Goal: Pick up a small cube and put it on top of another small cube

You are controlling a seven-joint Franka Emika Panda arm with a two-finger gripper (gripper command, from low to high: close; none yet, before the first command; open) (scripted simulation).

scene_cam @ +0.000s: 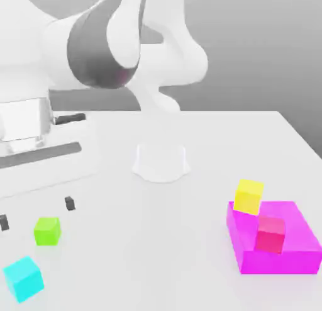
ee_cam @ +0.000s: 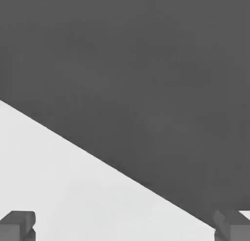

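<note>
The small cyan cube (scene_cam: pixel 24 278) lies on the white table at the exterior view's lower left corner. A little further back sits the smaller lime-green cube (scene_cam: pixel 47 230). My gripper (scene_cam: pixel 36 213) hangs at the exterior view's left, its two dark fingertips (scene_cam: pixel 69 203) spread wide just above and behind the green cube, touching neither cube. In the hand view the gripper (ee_cam: pixel 124 228) is open, with its fingertips (ee_cam: pixel 17 225) far apart and nothing between them but bare table.
A large magenta block (scene_cam: pixel 295 240) sits at the exterior view's right, with a yellow cube (scene_cam: pixel 249 196) at its back corner and a pink-red cube (scene_cam: pixel 271 233) on it. The arm's white base (scene_cam: pixel 161 162) stands mid-table. The hand view catches the table edge (ee_cam: pixel 122 171).
</note>
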